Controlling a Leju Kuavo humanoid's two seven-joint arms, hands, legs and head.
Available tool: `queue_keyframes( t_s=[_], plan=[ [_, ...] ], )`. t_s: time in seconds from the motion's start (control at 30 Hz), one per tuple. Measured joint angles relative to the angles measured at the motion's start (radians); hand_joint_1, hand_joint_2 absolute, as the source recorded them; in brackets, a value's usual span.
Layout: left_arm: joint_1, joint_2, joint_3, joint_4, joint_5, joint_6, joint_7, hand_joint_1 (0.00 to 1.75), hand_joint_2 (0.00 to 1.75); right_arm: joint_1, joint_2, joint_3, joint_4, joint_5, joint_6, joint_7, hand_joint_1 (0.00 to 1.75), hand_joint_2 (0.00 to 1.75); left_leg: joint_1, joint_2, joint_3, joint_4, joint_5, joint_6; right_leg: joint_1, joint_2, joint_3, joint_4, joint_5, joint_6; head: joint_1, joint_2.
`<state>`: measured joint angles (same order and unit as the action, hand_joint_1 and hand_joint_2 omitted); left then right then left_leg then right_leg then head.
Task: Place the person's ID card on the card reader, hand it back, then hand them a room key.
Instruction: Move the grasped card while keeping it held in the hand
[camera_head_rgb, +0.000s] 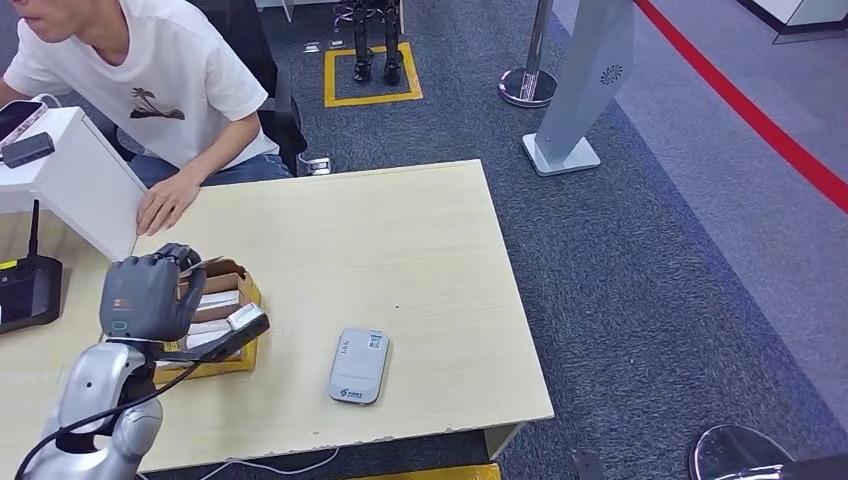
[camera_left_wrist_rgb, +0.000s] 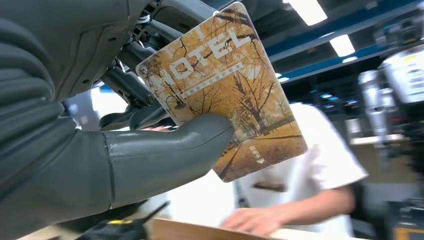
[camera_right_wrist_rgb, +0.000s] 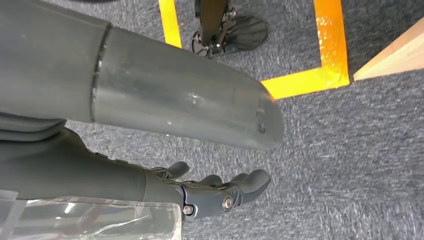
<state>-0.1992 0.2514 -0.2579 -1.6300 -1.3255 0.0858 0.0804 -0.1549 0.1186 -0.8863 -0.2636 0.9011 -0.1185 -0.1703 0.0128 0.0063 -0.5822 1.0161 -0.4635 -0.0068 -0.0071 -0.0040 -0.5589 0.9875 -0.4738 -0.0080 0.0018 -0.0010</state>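
One step left: your last job looks to be placing the key card on the card reader.
Left hand (camera_left_wrist_rgb: 115, 150): pinches the hotel key card (camera_left_wrist_rgb: 225, 95), lifted above the cardboard box (camera_head_rgb: 222, 325).
Right hand (camera_right_wrist_rgb: 220, 192): hangs empty, fingers loosely spread.
Card reader (camera_head_rgb: 359, 365): bare.
Person (camera_head_rgb: 160, 90): seated across, their hand (camera_head_rgb: 165, 205) resting on the table (camera_head_rgb: 400, 240).

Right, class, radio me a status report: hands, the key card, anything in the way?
Left hand holds the hotel key card, thumb pressed on its face. Right hand hangs open over carpet. Person's hand rests on the table; nothing in the way.
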Motion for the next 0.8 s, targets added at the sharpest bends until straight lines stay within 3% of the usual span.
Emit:
queue_keyframes(
  t_s=[0.17, 0.37, 0.8],
  plan=[
    [0.011, -0.034, -0.138, 0.0, -0.035, 0.038, 0.012, 1.75, 1.75, -0.001, 0.006, 0.003, 0.0, -0.01, 0.0, -0.002, 0.0, 0.0, 0.0, 0.0, -0.001, 0.0, 0.0, 0.0, 0.0, 0.0, 0.0, 0.0, 0.0, 0.0, 0.0, 0.0],
    [0.066, -0.059, -0.228, 0.002, -0.05, 0.068, 0.022, 1.75, 1.75, 0.0, 0.007, 0.005, 0.0, -0.021, -0.004, -0.002, 0.0, 0.0, 0.0, 0.0, -0.001, 0.0, 0.0, 0.0, 0.0, 0.0, -0.001, 0.0, 0.0, 0.0, 0.0, 0.0],
    [0.203, -0.099, -0.221, 0.022, -0.058, 0.149, 0.072, 1.75, 1.75, 0.006, 0.007, 0.005, 0.0, -0.035, -0.017, -0.003, 0.0, 0.0, 0.0, 0.0, -0.001, 0.0, 0.0, 0.0, 0.0, 0.0, -0.001, 0.0, -0.001, 0.0, 0.0, 0.0]
  ],
)
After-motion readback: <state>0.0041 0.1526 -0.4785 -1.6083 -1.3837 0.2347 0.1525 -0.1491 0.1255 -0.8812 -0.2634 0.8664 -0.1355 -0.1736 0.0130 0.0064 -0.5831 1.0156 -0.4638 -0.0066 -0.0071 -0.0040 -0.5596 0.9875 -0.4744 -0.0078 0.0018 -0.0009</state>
